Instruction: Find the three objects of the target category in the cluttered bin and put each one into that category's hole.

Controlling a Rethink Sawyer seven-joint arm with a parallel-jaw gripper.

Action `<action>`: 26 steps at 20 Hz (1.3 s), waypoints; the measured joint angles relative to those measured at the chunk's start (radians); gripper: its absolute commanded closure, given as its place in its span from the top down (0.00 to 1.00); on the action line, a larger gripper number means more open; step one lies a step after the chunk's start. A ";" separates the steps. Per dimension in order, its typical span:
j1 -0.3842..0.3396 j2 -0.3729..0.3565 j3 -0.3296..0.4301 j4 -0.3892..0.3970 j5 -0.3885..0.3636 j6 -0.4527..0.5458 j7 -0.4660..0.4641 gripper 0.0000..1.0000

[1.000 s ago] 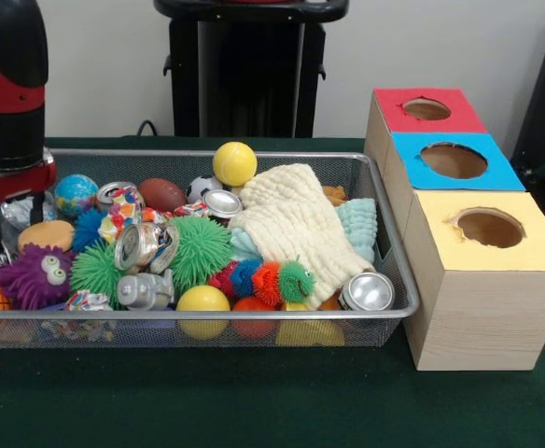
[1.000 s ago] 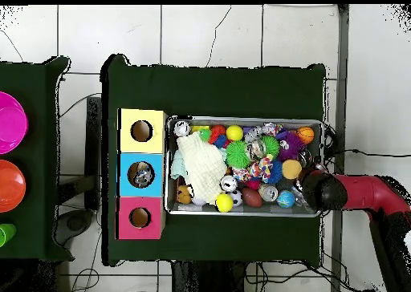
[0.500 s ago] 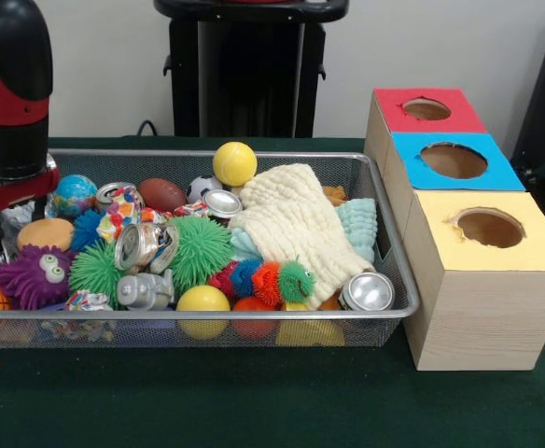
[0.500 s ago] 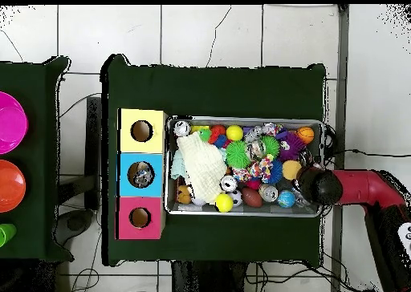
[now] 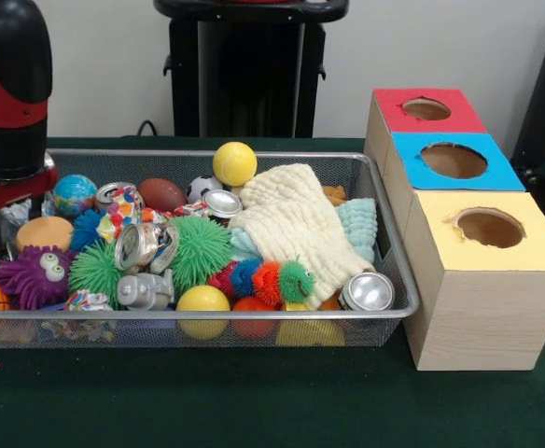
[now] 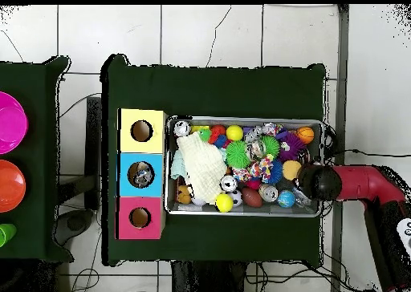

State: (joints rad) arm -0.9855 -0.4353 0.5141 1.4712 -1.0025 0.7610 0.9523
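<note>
Cluttered bin point(image 5: 396, 245) on green bench point(image 5: 254, 401), beside three boxes with holes. Gripper point(image 5: 2, 201) low over bin's end near purple fuzzy toy point(image 5: 32, 273), likely placed to dig there; fingers hidden, state impossible to tell. Crushed cans point(image 5: 140, 245) scattered among balls. Tiled floor around.

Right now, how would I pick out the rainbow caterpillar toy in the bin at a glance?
Start at the wire mesh bin left of the three boxes. Along its near rim, just below the cream cloth, lies the caterpillar toy. Unlike the round balls beside it, it is a row of fuzzy red, blue, orange and green segments with small eyes on the green end.
</note>
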 measured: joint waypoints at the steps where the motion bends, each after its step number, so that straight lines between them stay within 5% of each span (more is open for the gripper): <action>1: 0.003 -0.001 -0.001 -0.003 0.001 0.007 0.000 1.00; 26: 0.020 -0.022 -0.025 -0.014 0.047 0.045 0.000 1.00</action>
State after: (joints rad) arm -0.9659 -0.4577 0.4890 1.4574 -0.9553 0.8059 0.9523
